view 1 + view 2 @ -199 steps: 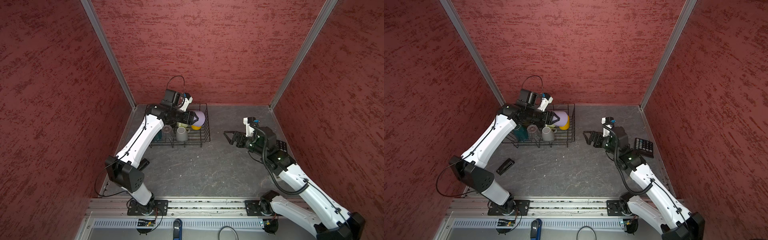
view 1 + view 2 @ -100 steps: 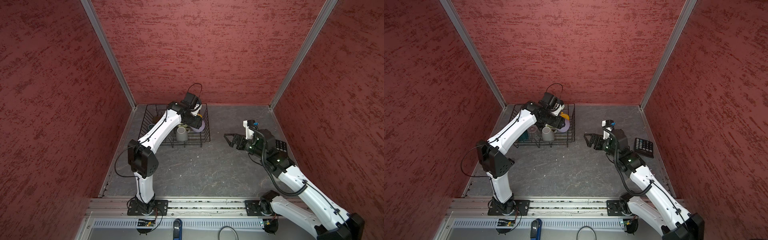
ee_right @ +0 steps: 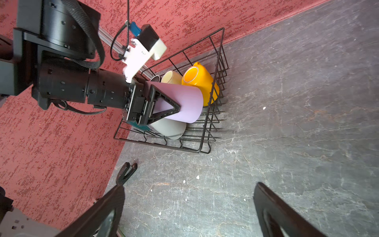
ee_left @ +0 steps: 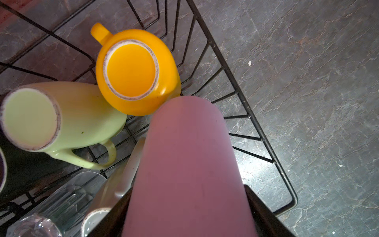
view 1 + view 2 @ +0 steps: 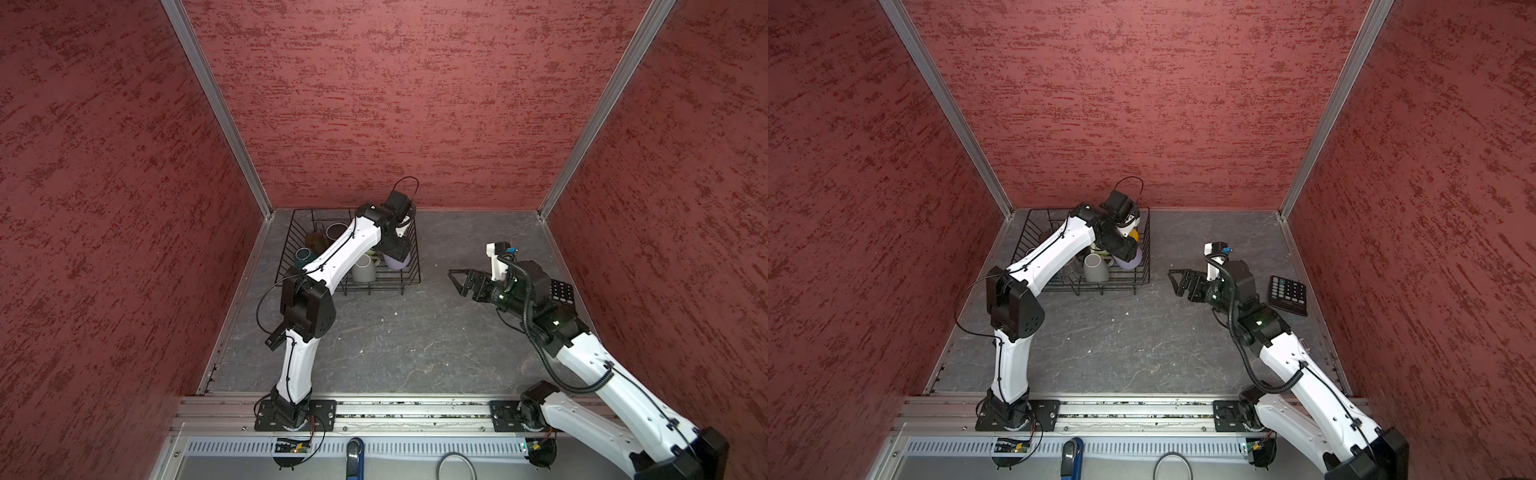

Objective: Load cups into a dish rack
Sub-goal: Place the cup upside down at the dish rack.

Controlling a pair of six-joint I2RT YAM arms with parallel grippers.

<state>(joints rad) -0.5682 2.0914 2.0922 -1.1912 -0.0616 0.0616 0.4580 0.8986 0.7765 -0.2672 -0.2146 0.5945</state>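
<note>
- The left gripper (image 3: 172,106) was clamped on the lilac tumbler (image 4: 188,164), holding it tilted inside the dish rack (image 4: 246,106) at its right end.
- The tumbler hung just beside the upside-down yellow mug (image 4: 133,69) and above the grey mug (image 3: 170,129). The pale green mug (image 4: 82,115) leaned next to the yellow one.
- The right gripper (image 5: 455,281) held nothing, its jaws wide apart, between the rack and the black calculator (image 5: 1287,291).
</note>
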